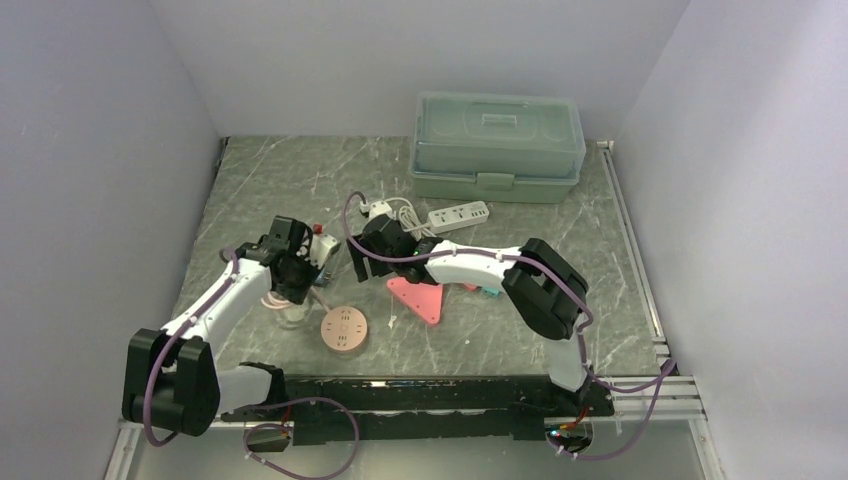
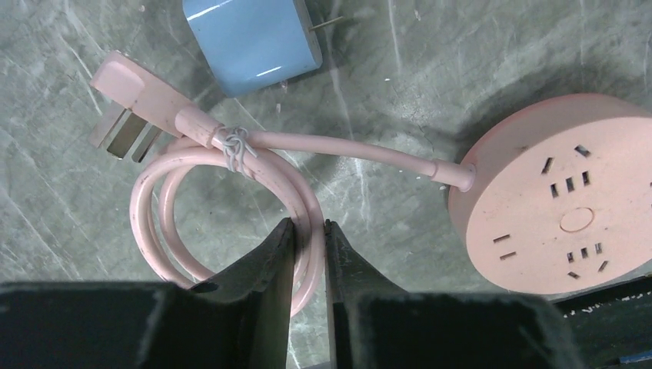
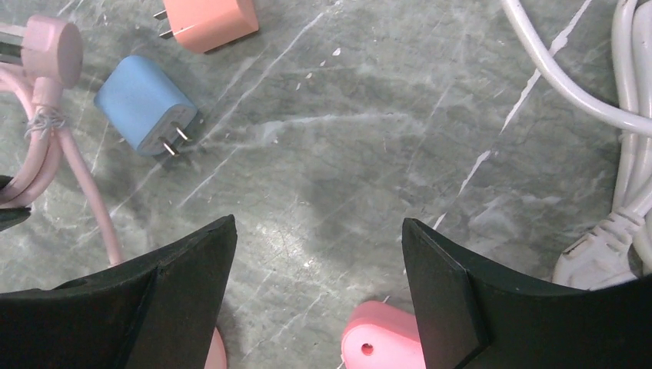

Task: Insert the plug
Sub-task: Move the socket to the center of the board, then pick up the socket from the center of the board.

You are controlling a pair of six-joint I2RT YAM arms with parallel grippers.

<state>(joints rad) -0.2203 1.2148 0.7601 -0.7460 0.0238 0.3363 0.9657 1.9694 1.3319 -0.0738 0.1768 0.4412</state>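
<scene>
left pincer (image 2: pixel 309 225) is closed on the coiled pink cord (image 2: pixel 154 192), with strands of the loop pinched between its fingers. the pink plug (image 2: pixel 127 88) at the cord's end lies flat on the table (image 2: pixel 430 92), prongs exposed, just beside the blue charger (image 2: pixel 254 34) and apart from the round pink socket (image 2: pixel 565 196) that the cord runs into. right pincer (image 3: pixel 317 224) stands wide apart above the table, holding nothing, with the blue charger lying near it.

showed pink on round socket (image 2: pixel 561 196) and cord (image 2: pixel 154 207), blue on charger (image 2: pixel 250 38), grey with white veins on table (image 2: pixel 384 115)
</scene>
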